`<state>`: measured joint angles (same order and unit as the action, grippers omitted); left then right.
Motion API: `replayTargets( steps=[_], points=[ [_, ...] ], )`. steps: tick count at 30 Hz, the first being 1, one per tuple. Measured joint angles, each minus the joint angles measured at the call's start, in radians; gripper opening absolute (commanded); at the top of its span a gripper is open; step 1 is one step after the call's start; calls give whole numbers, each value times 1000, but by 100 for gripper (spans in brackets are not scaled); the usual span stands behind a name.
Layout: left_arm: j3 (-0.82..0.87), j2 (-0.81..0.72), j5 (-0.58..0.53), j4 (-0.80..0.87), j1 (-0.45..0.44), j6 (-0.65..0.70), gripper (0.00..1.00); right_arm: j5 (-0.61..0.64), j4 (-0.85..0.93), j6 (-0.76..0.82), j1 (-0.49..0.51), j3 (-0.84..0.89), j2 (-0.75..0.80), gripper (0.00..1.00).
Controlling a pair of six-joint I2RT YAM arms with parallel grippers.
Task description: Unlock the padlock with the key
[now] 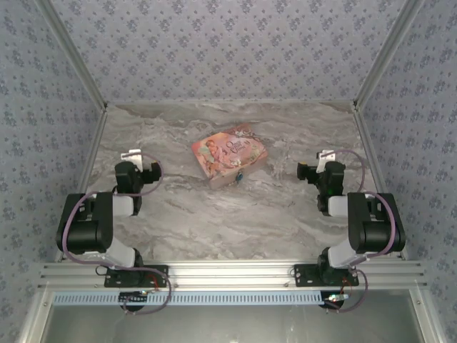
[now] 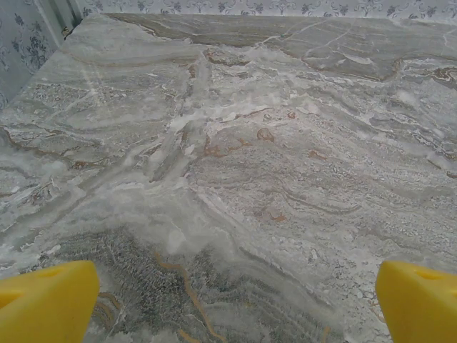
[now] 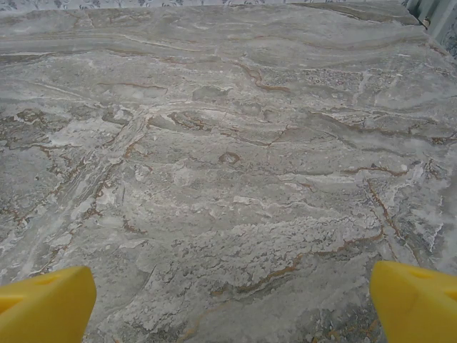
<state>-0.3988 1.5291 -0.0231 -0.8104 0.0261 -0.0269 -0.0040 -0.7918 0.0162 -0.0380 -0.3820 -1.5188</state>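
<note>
A tiny blue-teal padlock lies at the near edge of a pink illustrated book in the middle of the marble table. The key is out of view. My left gripper hovers to the left of the book, well apart from it. It is open, its yellow fingertips wide apart over bare marble in the left wrist view. My right gripper is to the right of the book, also open, with yellow fingertips spread and nothing between them.
Patterned walls with metal corner posts close in the table on the left, right and back. An aluminium rail carrying both arm bases runs along the near edge.
</note>
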Motion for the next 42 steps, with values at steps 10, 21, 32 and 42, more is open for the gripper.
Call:
replayTargets(
  steps=[10, 21, 32, 42],
  points=[
    [0, 0, 0, 0, 0, 0, 99, 0, 0, 0, 0, 0, 0, 100],
    [0, -7, -1, 12, 0, -1, 99, -11, 62, 0, -10, -12, 20, 99],
    [-135, -356, -70, 452, -2, -202, 99, -16, 497, -89, 14, -86, 414, 95],
    [-290, -428, 153, 853, -58, -486, 99, -61, 1050, -316, 209, -208, 560, 84]
  ],
)
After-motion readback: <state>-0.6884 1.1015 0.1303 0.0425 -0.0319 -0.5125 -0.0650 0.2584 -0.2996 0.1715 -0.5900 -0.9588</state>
